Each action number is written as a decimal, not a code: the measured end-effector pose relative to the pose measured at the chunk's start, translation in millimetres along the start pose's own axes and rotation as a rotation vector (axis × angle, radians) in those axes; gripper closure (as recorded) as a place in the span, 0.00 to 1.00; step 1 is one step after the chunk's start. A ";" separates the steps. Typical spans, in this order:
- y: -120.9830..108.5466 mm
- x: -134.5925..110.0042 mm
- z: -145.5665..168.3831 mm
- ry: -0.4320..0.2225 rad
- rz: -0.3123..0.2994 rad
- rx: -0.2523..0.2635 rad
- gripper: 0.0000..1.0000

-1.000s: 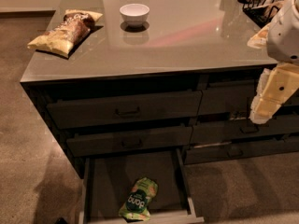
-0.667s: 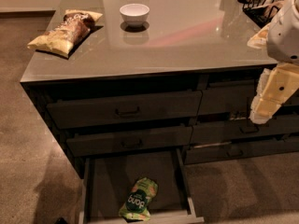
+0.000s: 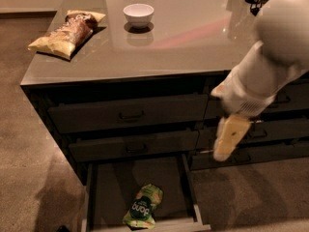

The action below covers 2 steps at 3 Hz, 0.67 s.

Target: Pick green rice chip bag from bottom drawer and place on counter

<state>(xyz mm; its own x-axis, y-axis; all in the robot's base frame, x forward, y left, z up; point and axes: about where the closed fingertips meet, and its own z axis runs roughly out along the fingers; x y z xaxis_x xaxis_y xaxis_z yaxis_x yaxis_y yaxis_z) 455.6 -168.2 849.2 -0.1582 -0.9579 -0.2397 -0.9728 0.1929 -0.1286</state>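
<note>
One camera view covers the scene. The camera sits higher than the table (image 3: 193, 47) and looks steeply down and forward at the front of the drawer cabinet (image 3: 96, 112). The table fills the upper half of the frame, cropped at the right edge. Drawer fronts occupy the middle band. The open bottom drawer (image 3: 116, 182) lies at the lower edge, partly cut by the frame. The arm (image 3: 275, 42) enters from the upper right, close to the lens; the claw (image 3: 227, 144) hangs before the right-hand drawer fronts

Glossy grey-beige counter (image 3: 193, 47) with a yellow-brown chip bag (image 3: 65, 33) and white bowl (image 3: 138, 14); jaws below its front-right edge.
</note>
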 end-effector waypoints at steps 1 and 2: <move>8.0 -0.1 28.5 0.000 -0.006 -0.008 0.00; 6.4 0.7 30.1 0.007 -0.005 -0.020 0.00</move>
<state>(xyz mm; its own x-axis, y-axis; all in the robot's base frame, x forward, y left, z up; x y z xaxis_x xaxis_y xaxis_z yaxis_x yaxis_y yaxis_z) 454.3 -161.2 819.3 -0.1540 -0.9604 -0.2321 -0.9767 0.1835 -0.1109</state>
